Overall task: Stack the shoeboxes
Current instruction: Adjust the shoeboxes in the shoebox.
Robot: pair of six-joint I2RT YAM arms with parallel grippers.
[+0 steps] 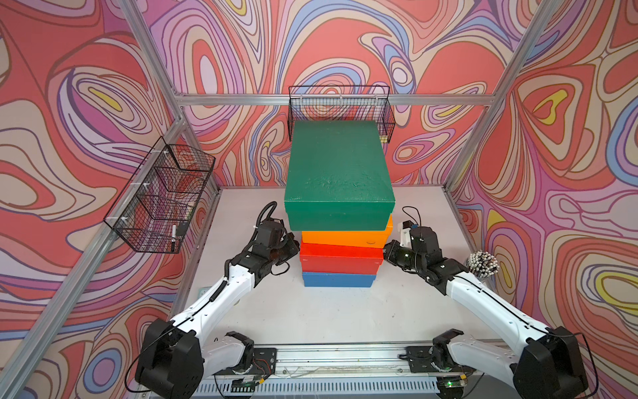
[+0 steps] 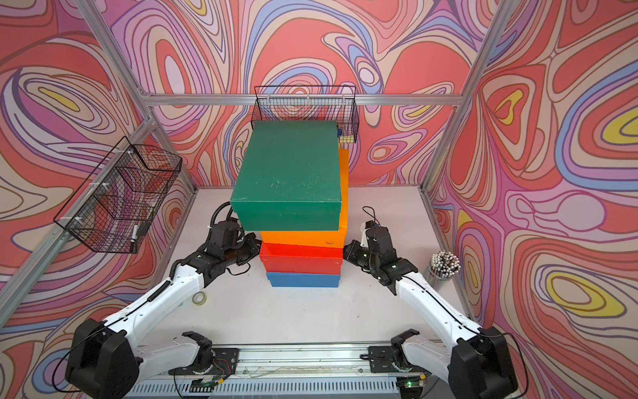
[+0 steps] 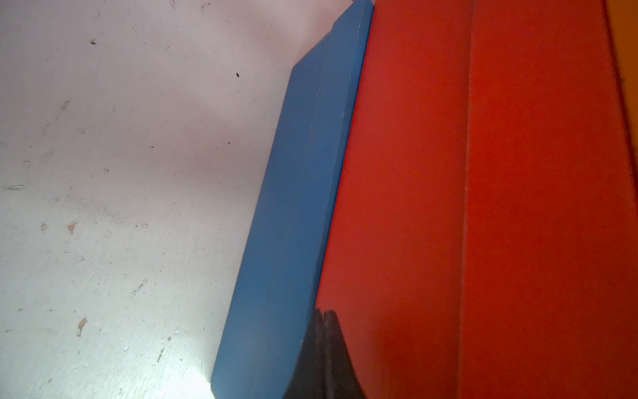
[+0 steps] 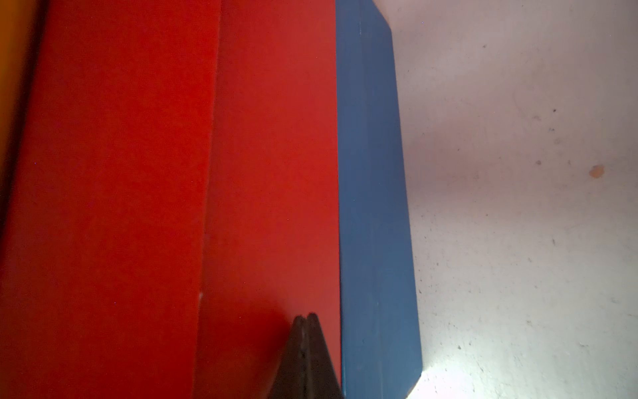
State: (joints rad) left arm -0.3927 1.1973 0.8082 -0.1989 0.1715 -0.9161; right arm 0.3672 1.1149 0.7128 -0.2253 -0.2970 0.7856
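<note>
All four shoeboxes stand in one column, so I judge the stacking itself done, with no box left to lift. I take the blue shoebox [image 1: 338, 280] as my mark. It lies flat on the table [image 1: 328, 311]. The red shoebox [image 1: 340, 259] rests directly on it, the orange shoebox [image 1: 345, 238] on the red, and the green shoebox [image 1: 338, 169] sits highest above it.

My left gripper [image 3: 324, 313] has its jaws pressed together on nothing. The joined tips point at the red side wall, just above the blue shoebox's lid on its left side. My right gripper [image 4: 306, 316] mirrors this on the blue shoebox's right side: jaws closed tight and empty, tips at the red wall just above the blue. I cannot tell whether either tip truly touches the cardboard, but both are at least just beside it.

The column is not square over the blue shoebox. In a top view the green box sits shifted to the left, and a strip of orange lid shows along its right edge. What remains, as I judge it, is tidying: perhaps nudging the upper boxes into line, then drawing both arms away without brushing the column.
</note>
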